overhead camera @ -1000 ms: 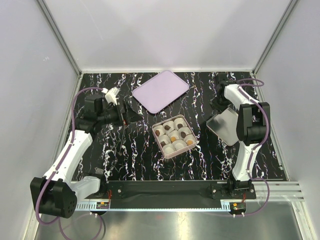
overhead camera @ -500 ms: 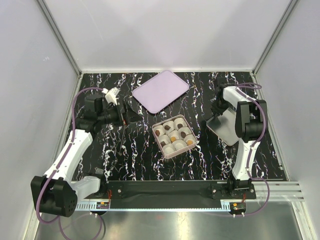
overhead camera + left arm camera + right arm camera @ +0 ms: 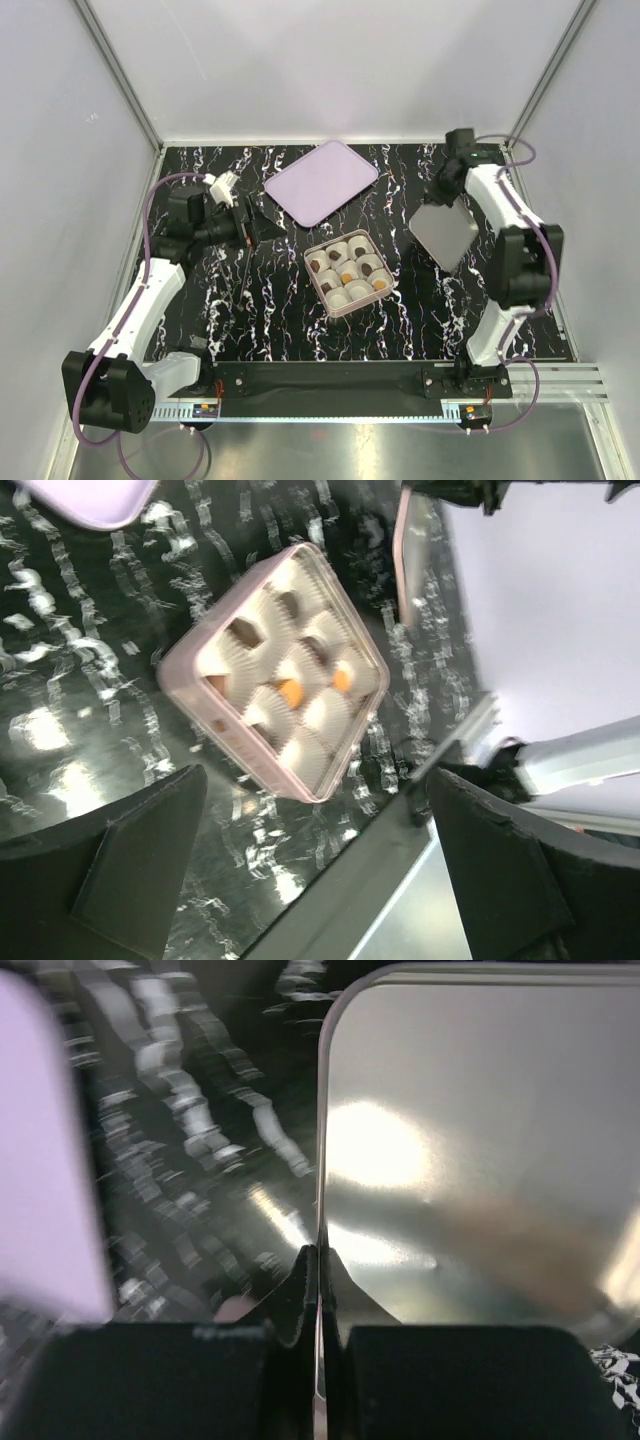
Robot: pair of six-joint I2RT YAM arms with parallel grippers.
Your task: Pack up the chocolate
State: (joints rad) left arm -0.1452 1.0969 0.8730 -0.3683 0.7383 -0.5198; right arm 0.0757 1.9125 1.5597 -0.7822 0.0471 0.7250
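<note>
Grip first: right gripper [image 3: 318, 1260] is pinched shut on the rim of the lid [image 3: 470, 1160] (a thin hold, so tilt slowly). The chocolate [image 3: 291, 691] sits in the box [image 3: 240, 755] just ahead of the left gripper [image 3: 310, 880], whose jaws are wide and empty.

Bright, even white light fills the top view, which is sharp except for the blurred right arm, with only soft shadows. The left wrist view is smeared around the box [image 3: 275, 670]. In the right wrist view, white glare blooms on the metal lid [image 3: 480, 1110], and the tabletop [image 3: 200, 1160] beside the lid is streaked and out of focus.
</note>
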